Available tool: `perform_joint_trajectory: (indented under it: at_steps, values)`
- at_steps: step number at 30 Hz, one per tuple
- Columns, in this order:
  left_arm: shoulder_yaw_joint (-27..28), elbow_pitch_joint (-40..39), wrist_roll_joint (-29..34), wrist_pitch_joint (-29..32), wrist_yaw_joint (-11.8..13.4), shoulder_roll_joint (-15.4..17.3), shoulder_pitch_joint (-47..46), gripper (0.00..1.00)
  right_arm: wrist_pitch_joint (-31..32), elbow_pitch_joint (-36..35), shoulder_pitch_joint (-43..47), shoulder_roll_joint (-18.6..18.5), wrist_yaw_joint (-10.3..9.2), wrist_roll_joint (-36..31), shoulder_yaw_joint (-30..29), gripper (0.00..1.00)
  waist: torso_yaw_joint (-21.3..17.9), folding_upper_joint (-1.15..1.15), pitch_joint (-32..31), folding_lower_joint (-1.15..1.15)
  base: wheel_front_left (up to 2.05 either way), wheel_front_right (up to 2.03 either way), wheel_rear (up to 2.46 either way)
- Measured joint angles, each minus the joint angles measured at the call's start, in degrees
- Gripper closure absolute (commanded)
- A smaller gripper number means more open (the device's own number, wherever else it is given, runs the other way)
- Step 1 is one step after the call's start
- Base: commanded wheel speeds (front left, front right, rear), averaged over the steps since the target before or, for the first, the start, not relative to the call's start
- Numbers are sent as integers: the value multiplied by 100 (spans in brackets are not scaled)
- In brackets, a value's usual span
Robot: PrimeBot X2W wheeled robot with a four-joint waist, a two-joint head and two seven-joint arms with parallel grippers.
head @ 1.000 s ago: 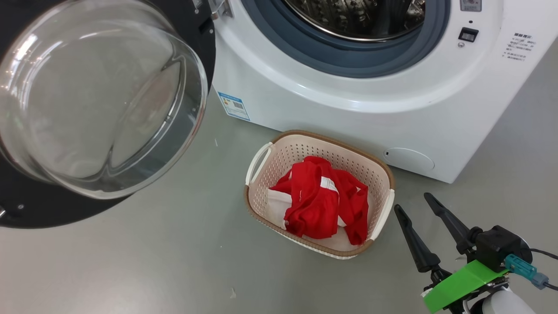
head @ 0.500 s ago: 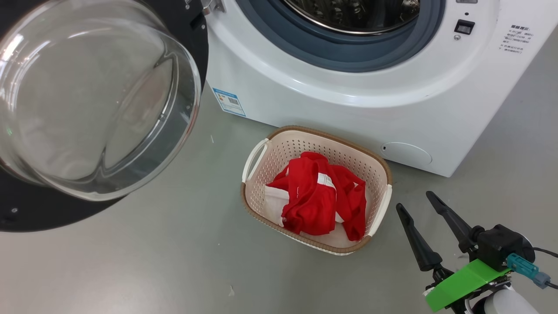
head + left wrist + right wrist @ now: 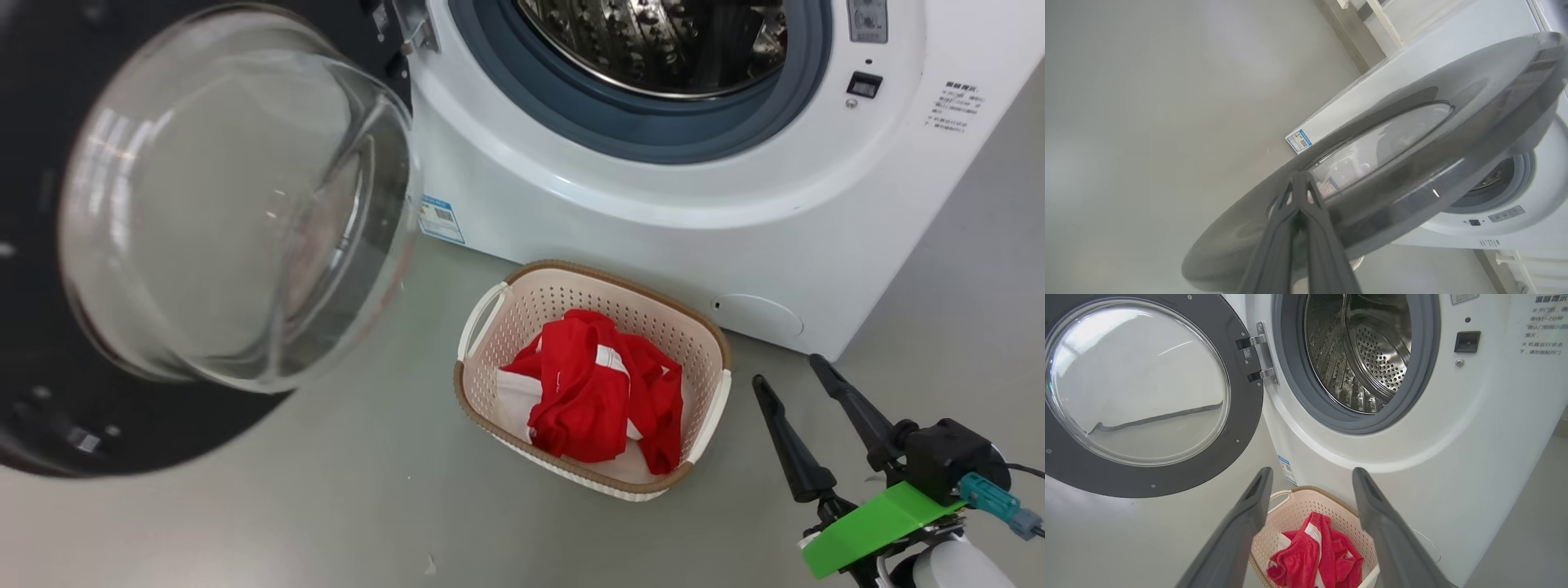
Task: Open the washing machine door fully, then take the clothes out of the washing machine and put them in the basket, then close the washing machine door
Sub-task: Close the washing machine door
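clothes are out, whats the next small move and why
Probably swing the door shut with the left gripper. The clothes lie in the basket, the drum looks empty, the door stands wide open, and the left gripper's shut fingers sit at the door's outer face. The right gripper hangs open beside the basket.

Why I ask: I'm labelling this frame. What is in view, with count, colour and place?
washing machine: one, white, grey seal, steel drum, behind the basket.
washing machine door: one, black rim, clear glass, swung open on the left.
basket: one, cream with brown rim, on the floor before the machine.
clothes: one heap, red and white, inside the basket.
sticker: one, blue, machine's lower front corner.
floor: grey, under everything.
left end effector: one, dark, fingers together, tips at the door's outer face.
right end effector: one, dark, fingers apart, empty, right of the basket.
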Motion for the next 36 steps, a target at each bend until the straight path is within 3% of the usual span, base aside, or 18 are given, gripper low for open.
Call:
perform_joint_trajectory:
  at_steps: [5,8,19,25,36]
  values:
    - [-238,-1229,-671,749,-99,-383,592,100,0,-27,141,73,0,0,-83,0,-7,0,-152,0,0,0,0]
    - [-323,-1842,-914,1031,-99,-399,975,100,0,-38,208,126,0,-1,-137,0,-30,0,-228,0,0,0,0]
    - [-583,-3323,-1332,1234,-98,-509,1419,100,0,-97,306,186,0,-2,-271,0,-239,0,-317,0,0,0,0]
    - [-976,-3821,-1334,970,-98,-694,1488,100,0,-124,319,261,0,-49,-380,0,-474,0,-327,0,0,0,0]
    - [-1763,-4202,-1214,-171,-97,-1248,1286,100,0,-163,317,338,0,-51,-505,0,-1012,0,-268,0,0,0,0]
